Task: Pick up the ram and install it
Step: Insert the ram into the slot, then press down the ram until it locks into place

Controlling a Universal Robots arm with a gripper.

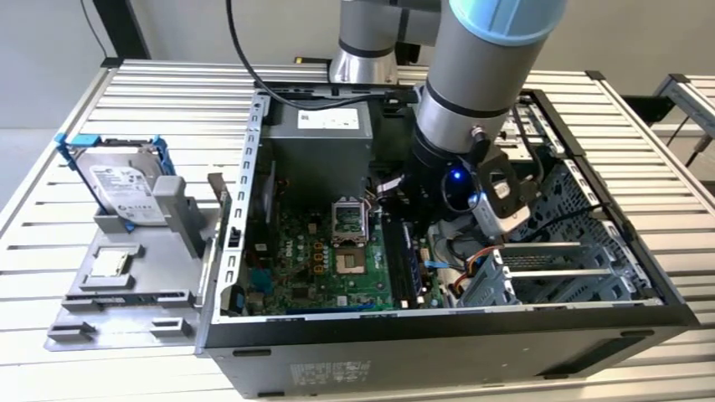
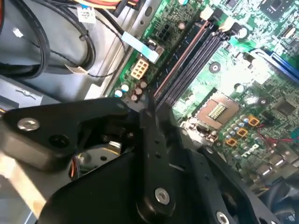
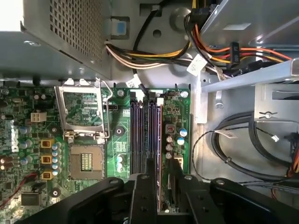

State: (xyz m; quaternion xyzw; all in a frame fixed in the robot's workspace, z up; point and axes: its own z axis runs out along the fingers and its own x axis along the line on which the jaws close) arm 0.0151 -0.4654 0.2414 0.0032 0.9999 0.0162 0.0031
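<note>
In the exterior view, a slatted metal worktop [image 1: 146, 92] is carrying an opened computer case [image 1: 447, 352] lying on its side. A silver hard drive [image 1: 117, 184] in a blue frame is leaning on a grey bracket toward the exterior view's left, well apart from the arm. The arm [image 1: 475, 92] is reaching down inside the case between the power supply [image 1: 324, 138] and the drive cage [image 1: 558, 268], leaving little room either side.

In the second wrist view, the claw [image 2: 150, 108] is hanging over the memory slots [image 2: 187, 65].

In the first wrist view, the fingers [image 3: 149, 175] are sitting narrowly apart, pinching the ram [image 3: 160, 140], which is standing edge-up along the slot nearest the capacitors [image 3: 180, 137].
</note>
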